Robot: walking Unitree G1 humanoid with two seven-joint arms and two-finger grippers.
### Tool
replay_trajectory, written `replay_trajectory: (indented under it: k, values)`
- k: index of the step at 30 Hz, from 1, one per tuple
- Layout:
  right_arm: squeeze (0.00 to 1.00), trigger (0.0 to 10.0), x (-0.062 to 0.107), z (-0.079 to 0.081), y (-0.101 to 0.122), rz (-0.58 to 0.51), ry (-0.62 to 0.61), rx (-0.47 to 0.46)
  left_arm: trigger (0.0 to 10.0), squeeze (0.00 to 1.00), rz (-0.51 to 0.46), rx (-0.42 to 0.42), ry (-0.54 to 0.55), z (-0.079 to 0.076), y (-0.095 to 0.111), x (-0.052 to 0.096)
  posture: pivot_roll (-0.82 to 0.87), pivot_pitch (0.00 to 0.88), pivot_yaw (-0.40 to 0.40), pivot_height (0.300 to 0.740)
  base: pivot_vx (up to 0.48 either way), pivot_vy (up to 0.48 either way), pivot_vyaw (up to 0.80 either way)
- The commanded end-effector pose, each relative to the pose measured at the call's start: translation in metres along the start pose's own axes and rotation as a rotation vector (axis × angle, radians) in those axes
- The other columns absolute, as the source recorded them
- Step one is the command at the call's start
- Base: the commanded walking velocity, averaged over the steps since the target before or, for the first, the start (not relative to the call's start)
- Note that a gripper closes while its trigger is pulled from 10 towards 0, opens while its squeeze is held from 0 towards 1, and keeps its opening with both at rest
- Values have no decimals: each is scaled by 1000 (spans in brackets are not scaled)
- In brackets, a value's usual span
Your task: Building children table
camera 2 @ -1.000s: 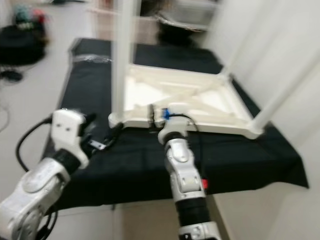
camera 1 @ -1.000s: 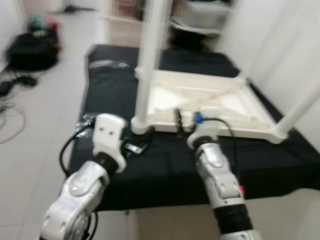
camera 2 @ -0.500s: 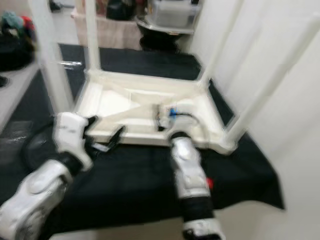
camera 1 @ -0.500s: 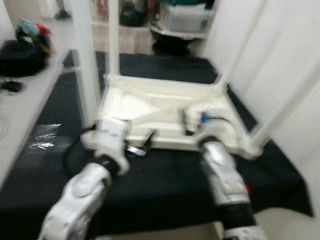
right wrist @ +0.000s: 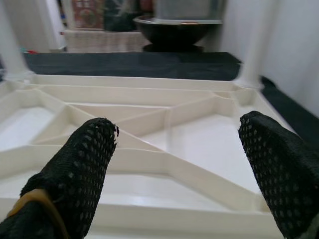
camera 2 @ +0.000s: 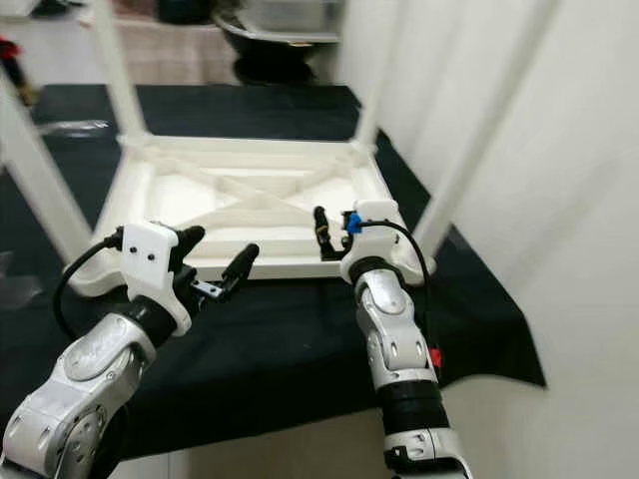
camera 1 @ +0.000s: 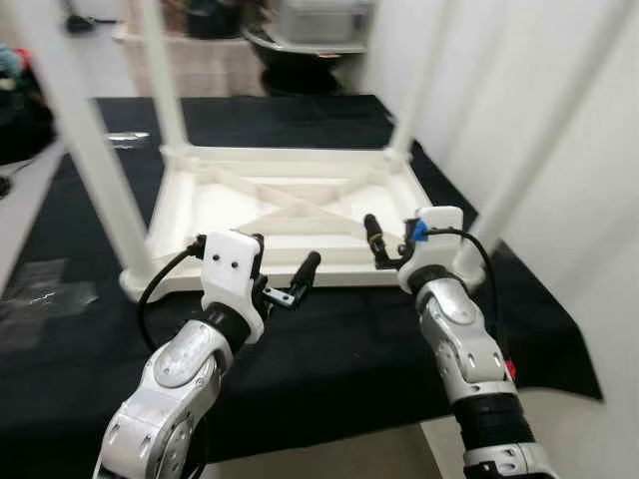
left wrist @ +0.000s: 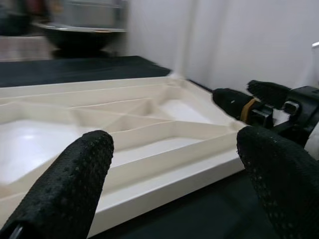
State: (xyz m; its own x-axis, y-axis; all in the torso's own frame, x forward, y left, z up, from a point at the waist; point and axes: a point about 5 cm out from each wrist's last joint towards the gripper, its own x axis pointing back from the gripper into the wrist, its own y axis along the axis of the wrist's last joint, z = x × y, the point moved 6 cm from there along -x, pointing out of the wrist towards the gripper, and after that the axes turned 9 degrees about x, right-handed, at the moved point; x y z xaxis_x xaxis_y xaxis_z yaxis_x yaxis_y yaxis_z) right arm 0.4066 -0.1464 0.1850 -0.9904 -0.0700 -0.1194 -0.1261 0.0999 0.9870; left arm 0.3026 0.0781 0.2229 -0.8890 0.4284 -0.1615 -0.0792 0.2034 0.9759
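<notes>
A white children's table (camera 1: pixel 290 205) lies upside down on a black cloth (camera 1: pixel 339 344), its ribbed underside facing up. Its white legs stand upward; the near left leg (camera 1: pixel 85 160) and near right leg (camera 1: pixel 529 150) are closest to me. My left gripper (camera 2: pixel 217 254) hovers open just before the table's near rim, holding nothing. My right gripper (camera 1: pixel 387 239) is open at the near rim's right part, also holding nothing. In the left wrist view the two fingers (left wrist: pixel 67 191) frame the rim, with the right gripper (left wrist: pixel 249 102) beyond.
A white wall or curtain (camera 1: pixel 569 220) runs close along the right. A dark basin (camera 1: pixel 300 40) and boxes stand behind the cloth. Crumpled clear plastic (camera 1: pixel 40 294) lies on the cloth at the left. Pale floor (camera 1: pixel 329 454) borders the near cloth edge.
The camera has swung and moved in, so the table now sits centred and sharper. Both grippers stay open before the near rim; the left one is now held nearer the rim.
</notes>
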Motion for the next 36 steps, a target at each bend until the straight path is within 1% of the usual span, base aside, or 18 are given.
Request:
replay_trajectory:
  k: [1, 4, 6, 7, 10, 16, 20, 21, 23, 24, 25, 27, 29, 32, 34, 35, 36]
  values:
    - [0, 10000, -1, -3, -2, 1, -10, -3, 10000, 0, 9, -4, 10, 1, -3, 2, 17, 108, -142, 740, 0, 0, 0]
    - [0, 10000, -1, -4, -1, -1, -11, -8, 10000, 0, 7, -3, 9, 0, -3, 2, 19, 104, -145, 740, 0, 0, 0]
    - [0, 10000, -3, -5, -2, 5, -6, -26, 10000, 0, 0, -37, 26, 3, -2, 2, 22, 96, -147, 740, 0, 0, 0]
    - [0, 10000, -3, -3, -2, 8, 0, -31, 10000, 0, -3, -52, 49, 7, -1, 1, 25, 92, -152, 740, 0, -394, 0]
    - [0, 10000, -4, -1, -2, 11, 8, -33, 10000, 0, -6, -63, 73, 11, -1, 2, 25, 92, -152, 740, 0, -394, 0]
    - [0, 10000, -5, 6, -3, 17, 31, -38, 10000, 0, 3, -67, 57, 9, -2, 2, 31, 82, -151, 740, 0, -466, 0]
    - [0, 10000, -6, 7, -5, 27, 45, -44, 10000, 0, 5, -67, 61, 10, -3, 2, 30, 80, -149, 740, 0, -457, 0]
    - [0, 10000, -6, 10, -9, 47, 88, -63, 10000, 0, 1, -69, 61, 10, -2, 1, 29, 78, -146, 740, 0, -416, 0]
    - [0, 10000, -7, 11, -10, 53, 101, -67, 10000, 0, 0, -69, 61, 10, -1, 1, 29, 78, -146, 740, 0, -416, 0]
    - [0, 10000, -6, 16, -15, 72, 165, -89, 10000, 0, -6, -47, 52, 8, 0, 0, 28, 76, -148, 740, 0, -289, 0]
    - [0, 10000, -6, 16, -15, 72, 165, -89, 10000, 0, -6, -47, 52, 8, 0, 0, 28, 76, -148, 740, 0, -289, 0]
    - [0, 10000, -4, 21, -19, 96, 235, -101, 10000, 0, -18, -31, 60, 9, 2, 0, 29, 77, -148, 740, 0, 0, 0]
    - [0, 10000, -2, 24, -19, 97, 295, -123, 10000, 0, -16, -44, 70, 11, 2, 0, 31, 80, -148, 740, 0, 0, 0]
    - [0, 10000, -4, 21, -17, 97, 309, -137, 10000, 0, -11, -49, 79, 12, 1, 1, 32, 84, -147, 740, 0, 0, 0]
    - [0, 10000, -9, 13, -8, 85, 354, -148, 10000, 0, -5, -51, 91, 15, -1, 2, 33, 88, -147, 740, 0, 0, 0]
    - [0, 10000, -9, 13, -8, 85, 354, -148, 10000, 0, -5, -51, 91, 15, -1, 2, 33, 88, -147, 740, 0, 0, 0]
    - [0, 10000, -13, 7, -11, 109, 350, -99, 10000, 0, -1, -51, 108, 18, -2, 2, 33, 94, -148, 740, 0, 0, 0]
